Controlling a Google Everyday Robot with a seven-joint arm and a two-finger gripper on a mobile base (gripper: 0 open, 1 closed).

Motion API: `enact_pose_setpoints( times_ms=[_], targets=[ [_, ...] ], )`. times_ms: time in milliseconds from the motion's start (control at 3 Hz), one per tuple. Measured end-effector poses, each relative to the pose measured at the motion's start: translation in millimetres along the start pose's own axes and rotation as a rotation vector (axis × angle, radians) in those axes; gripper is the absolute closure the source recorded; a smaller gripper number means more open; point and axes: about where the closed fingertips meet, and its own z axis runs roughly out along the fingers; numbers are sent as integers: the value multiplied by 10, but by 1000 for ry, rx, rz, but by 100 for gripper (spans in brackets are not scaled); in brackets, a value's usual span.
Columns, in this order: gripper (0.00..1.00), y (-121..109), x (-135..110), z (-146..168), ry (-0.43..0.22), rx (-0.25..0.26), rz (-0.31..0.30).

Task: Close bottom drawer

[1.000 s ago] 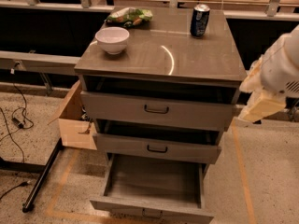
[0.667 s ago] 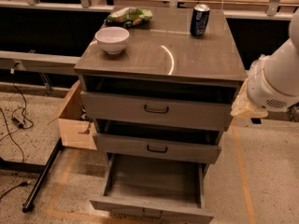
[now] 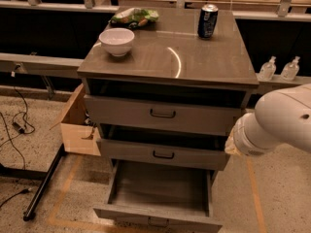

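Observation:
The grey wood-grain cabinet has three drawers. The bottom drawer is pulled far out toward me, and its inside is empty. Its small dark handle shows at the lower edge of the view. The two drawers above stand slightly out. A thick white link of my arm comes in from the right, and its end is beside the right end of the middle drawer. The gripper itself is hidden behind this link.
On the cabinet top stand a white bowl, a blue soda can and a green snack bag. An open cardboard box sits left of the cabinet. A black stand leg and cables lie on the floor at left. Two bottles stand at right.
My arm has swung lower and further left, toward the cabinet's right side, and now fills more of the right edge. The drawers have not moved.

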Motion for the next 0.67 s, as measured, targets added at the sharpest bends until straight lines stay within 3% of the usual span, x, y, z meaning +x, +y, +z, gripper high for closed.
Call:
enact_pose_setpoints(
  times_ms=[333, 667],
  targets=[
    [100, 2, 1, 0, 0, -1, 0],
    [100, 129, 78, 220, 12, -14, 35]
  ],
)
